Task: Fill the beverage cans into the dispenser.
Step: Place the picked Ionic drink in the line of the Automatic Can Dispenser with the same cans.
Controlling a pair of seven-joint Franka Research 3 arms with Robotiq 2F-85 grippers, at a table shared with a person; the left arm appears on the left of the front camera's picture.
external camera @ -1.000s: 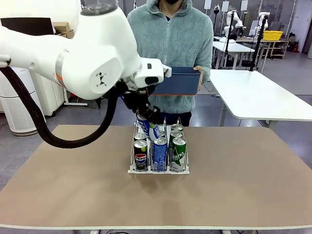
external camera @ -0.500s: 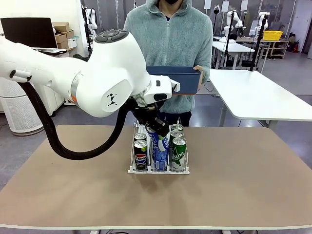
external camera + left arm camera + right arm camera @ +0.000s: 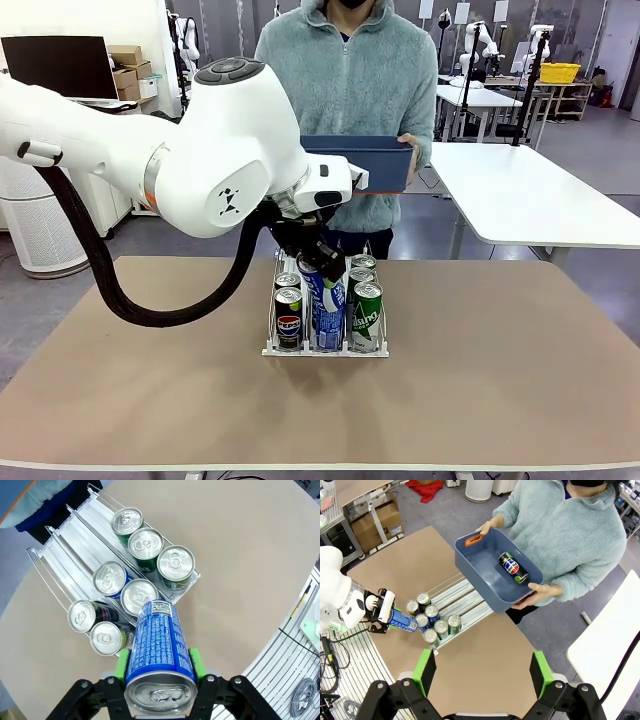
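Blue-and-white, the can [image 3: 159, 645] clamped between the left gripper's [image 3: 159, 664] green pads [image 3: 121, 664] is tilted rather than upright. In the front view its long axis leans, silver top up toward the robot's left, base down over the front of the dispenser's [image 3: 272, 300] middle lane. In the left wrist view the top faces the camera and the base hangs at the front can [image 3: 138, 594] of the two in that lane; whether they touch I cannot tell. Three green cans [image 3: 145, 543] fill one side lane and two dark cans [image 3: 82, 615] stand in the other.

The left arm reaches across the table [image 3: 500, 380], wrist bent down over the rack. The right gripper [image 3: 482, 672] hangs high above, fingers wide apart with nothing between them. At the far side a person's hands [image 3: 540, 592] hold a dark blue bin [image 3: 485, 555] with one Pepsi can [image 3: 512, 567] lying in it.
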